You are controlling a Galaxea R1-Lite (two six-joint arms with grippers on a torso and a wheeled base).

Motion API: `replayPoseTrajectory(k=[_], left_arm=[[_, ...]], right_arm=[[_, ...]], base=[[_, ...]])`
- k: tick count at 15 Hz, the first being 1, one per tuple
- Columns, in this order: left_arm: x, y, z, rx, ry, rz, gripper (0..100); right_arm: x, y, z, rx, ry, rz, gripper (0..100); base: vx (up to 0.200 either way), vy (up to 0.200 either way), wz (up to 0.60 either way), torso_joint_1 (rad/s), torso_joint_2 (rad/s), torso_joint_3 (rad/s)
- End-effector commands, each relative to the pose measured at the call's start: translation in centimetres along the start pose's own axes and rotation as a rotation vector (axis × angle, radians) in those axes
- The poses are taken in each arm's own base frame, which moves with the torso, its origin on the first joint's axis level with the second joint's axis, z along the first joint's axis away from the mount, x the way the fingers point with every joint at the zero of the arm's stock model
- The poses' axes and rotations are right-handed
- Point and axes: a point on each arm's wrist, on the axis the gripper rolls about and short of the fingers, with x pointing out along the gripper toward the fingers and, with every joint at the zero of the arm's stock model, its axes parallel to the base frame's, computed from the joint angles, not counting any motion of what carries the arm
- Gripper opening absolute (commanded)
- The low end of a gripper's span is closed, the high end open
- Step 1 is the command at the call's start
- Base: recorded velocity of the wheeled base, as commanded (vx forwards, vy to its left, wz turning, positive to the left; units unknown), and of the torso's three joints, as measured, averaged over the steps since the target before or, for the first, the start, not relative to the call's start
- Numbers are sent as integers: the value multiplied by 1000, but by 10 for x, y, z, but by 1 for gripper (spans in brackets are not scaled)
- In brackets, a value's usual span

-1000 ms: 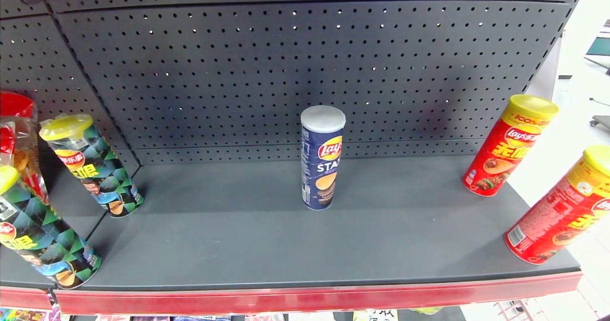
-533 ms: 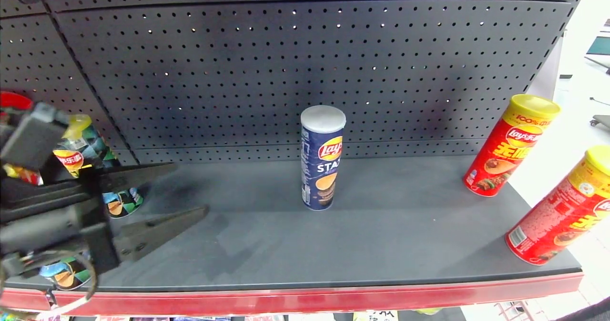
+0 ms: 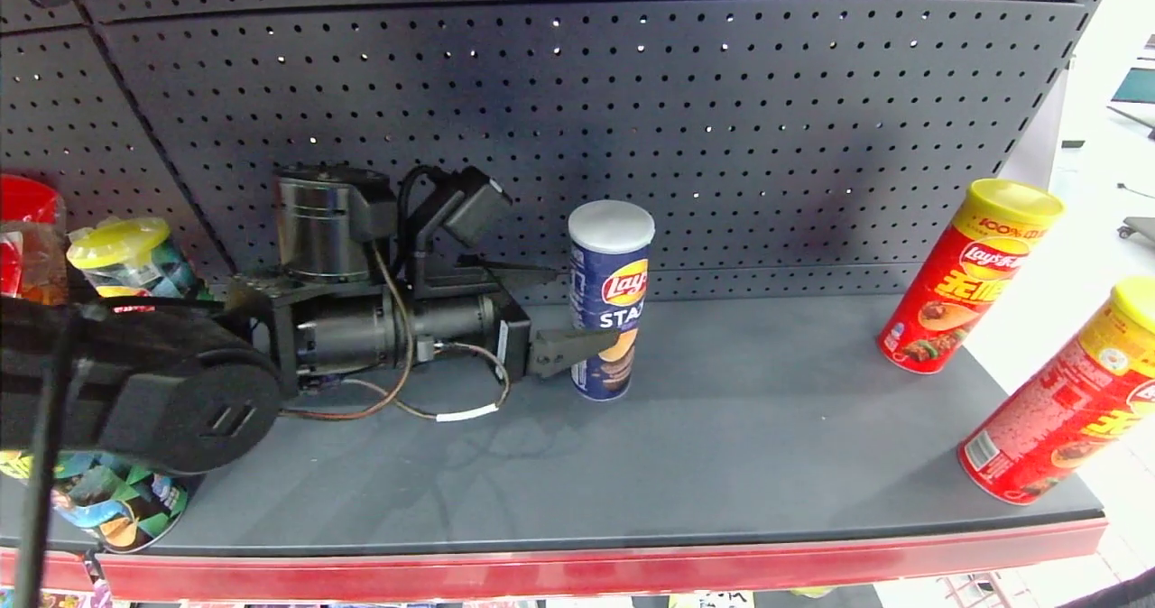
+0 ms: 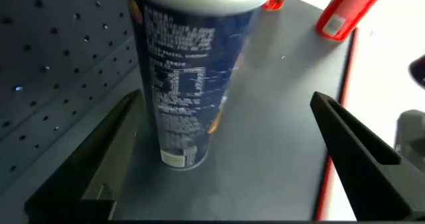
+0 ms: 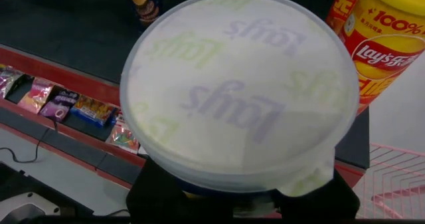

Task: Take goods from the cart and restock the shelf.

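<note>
Your left end effector is spread wide, with the blue can standing upright between its fingers. The finger on the pegboard side sits just beside the can; the finger toward the front edge is apart from it. That can stands mid-length on the shelf, toward the back edge. Your right end effector grips a second can from below, whose white lid faces its wrist camera. At the shelf's right end you have two red cans with yellow lids, one near the back and one at the front corner. At the shelf's left end stand two green-patterned cans, one back and one at the front.
</note>
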Motion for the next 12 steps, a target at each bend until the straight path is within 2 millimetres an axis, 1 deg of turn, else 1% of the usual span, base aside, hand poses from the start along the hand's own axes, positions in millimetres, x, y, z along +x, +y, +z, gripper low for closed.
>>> replayPoseTrajectory(k=[1,4,6,9,12], left_arm=[[17,8,-14,-14,40,-5,100],[15,14,-13,2,35,21,100],[15,18,-5,14,14,44,100],[21,23,6,30,-15,50,100],[27,27,10,37,-29,58,100]], right_arm=[[0,0,0,0,0,1,0],[0,0,-1,20,3,1,0],[0,0,-1,20,3,2,0],[0,0,-1,22,4,1,0],[0,0,-1,23,3,2,0]], base=[[0,0,0,0,0,0],[0,0,0,0,0,0],[0,0,0,0,0,0],[0,0,0,0,0,0],[0,0,0,0,0,0]])
